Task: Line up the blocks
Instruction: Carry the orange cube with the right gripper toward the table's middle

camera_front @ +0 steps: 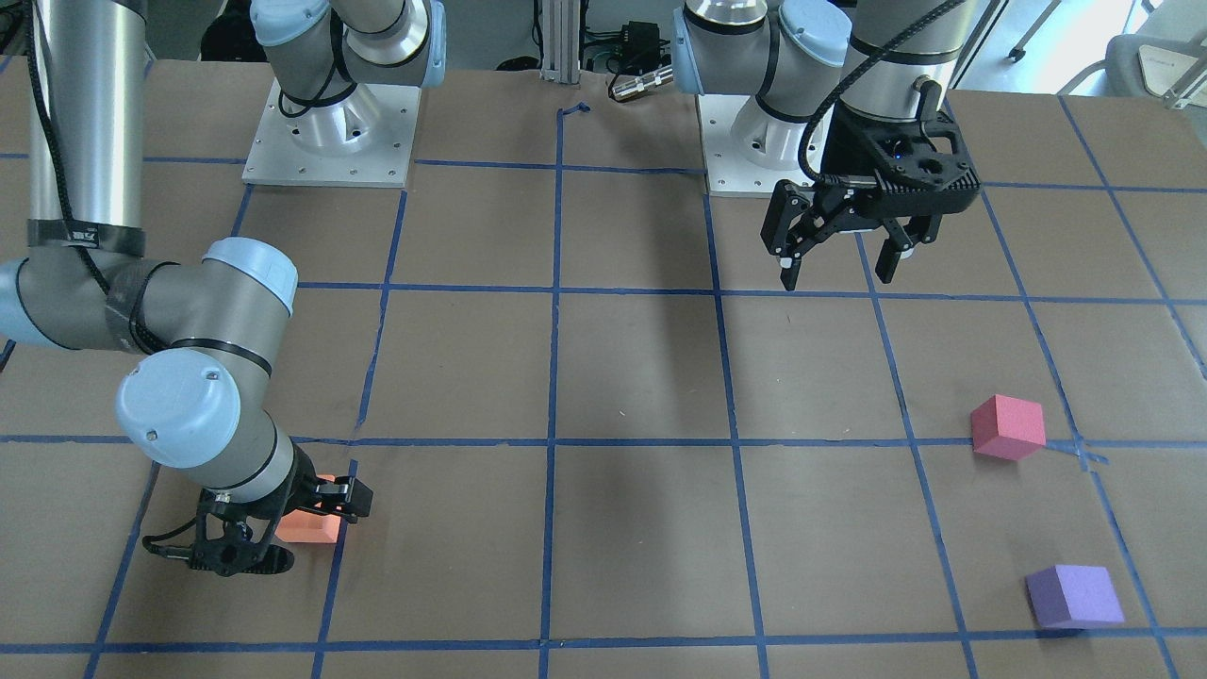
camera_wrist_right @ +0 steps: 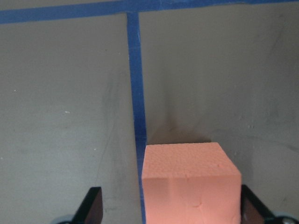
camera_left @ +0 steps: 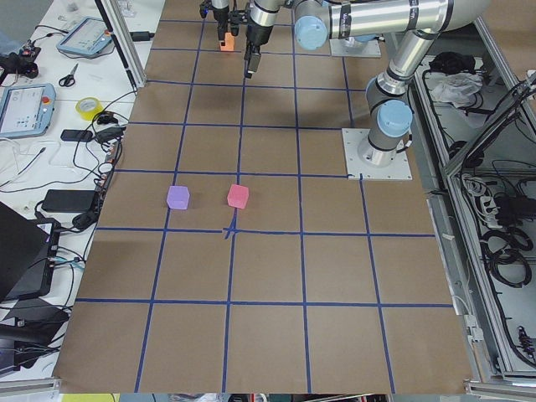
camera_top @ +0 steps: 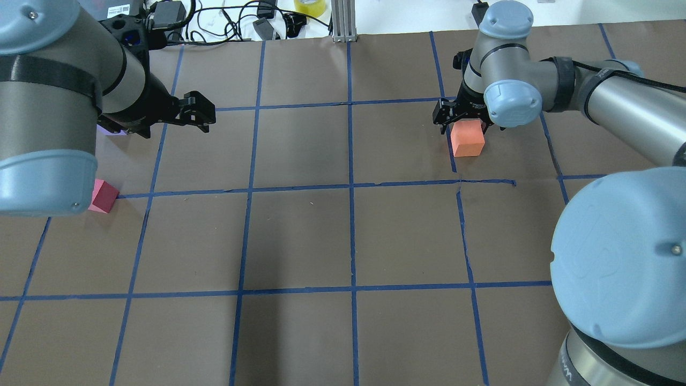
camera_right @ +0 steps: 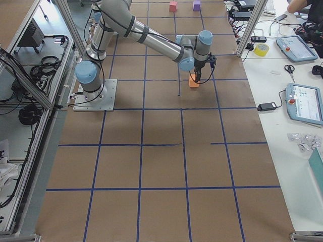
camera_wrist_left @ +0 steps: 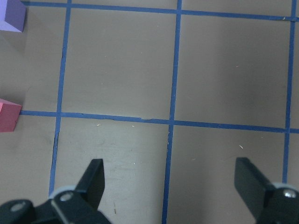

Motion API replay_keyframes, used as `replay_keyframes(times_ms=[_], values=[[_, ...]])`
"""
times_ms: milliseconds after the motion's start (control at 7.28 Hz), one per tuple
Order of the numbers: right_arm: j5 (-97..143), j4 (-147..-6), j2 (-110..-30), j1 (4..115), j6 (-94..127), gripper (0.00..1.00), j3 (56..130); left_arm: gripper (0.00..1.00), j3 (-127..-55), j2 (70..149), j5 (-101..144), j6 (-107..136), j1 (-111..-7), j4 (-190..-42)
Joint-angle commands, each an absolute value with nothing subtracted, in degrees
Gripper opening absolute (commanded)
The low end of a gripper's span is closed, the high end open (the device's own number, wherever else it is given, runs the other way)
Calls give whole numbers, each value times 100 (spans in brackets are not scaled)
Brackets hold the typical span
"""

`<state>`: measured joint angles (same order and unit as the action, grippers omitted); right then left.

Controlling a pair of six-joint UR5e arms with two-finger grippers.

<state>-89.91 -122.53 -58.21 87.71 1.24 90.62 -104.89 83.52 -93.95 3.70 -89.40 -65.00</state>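
Observation:
The orange block (camera_wrist_right: 189,182) rests on the table between the fingers of my right gripper (camera_wrist_right: 173,210). The jaws are open: one finger is against the block, the other stands a gap away. The block also shows in the overhead view (camera_top: 467,138) and the front view (camera_front: 311,530), with the right gripper (camera_front: 306,528) low over it. My left gripper (camera_front: 839,273) is open and empty above the table, and its wrist view (camera_wrist_left: 173,182) shows bare table between the fingers. The pinkish-red block (camera_front: 1009,426) and the purple block (camera_front: 1075,596) sit apart on the robot's left side.
Blue tape lines (camera_front: 556,441) grid the brown table. The two arm bases (camera_front: 330,132) (camera_front: 754,141) stand at the robot's edge. Cables and a tape roll (camera_top: 310,6) lie past the far edge. A post (camera_top: 343,21) stands at the far middle.

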Motion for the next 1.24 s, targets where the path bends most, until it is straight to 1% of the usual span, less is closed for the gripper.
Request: replay_keyframes(times_ms=[0, 137, 275, 412, 550, 687, 962, 1099], values=[[-9009, -12261, -5783, 8763, 123, 100, 9123, 100, -10512, 8428, -9448, 378, -8947, -6513], [-9009, -12261, -5783, 8763, 53, 100, 9123, 100, -10520, 8385, -9466, 378, -8947, -6513], [-9000, -12269, -5775, 8763, 61, 97, 9114, 100, -10573, 8393, -9457, 378, -8947, -6513], [-9017, -12270, -5774, 8763, 62, 63, 9079, 100, -10573, 8420, -9448, 378, -8947, -6513], [-9035, -12270, -5774, 8763, 70, 20, 9062, 100, -10573, 8429, -9457, 378, -8947, -6513], [-9200, -12261, -5774, 8763, 70, 0, 9053, 100, -10573, 8385, -9448, 378, -8947, -6513], [-9220, -12243, -5888, 8763, 149, 0, 9027, 100, -10599, 8332, -9474, 361, -8947, -6513], [-9220, -12147, -5984, 8858, 228, 0, 8835, 100, -10608, 8332, -9466, 360, -8947, -6513]])
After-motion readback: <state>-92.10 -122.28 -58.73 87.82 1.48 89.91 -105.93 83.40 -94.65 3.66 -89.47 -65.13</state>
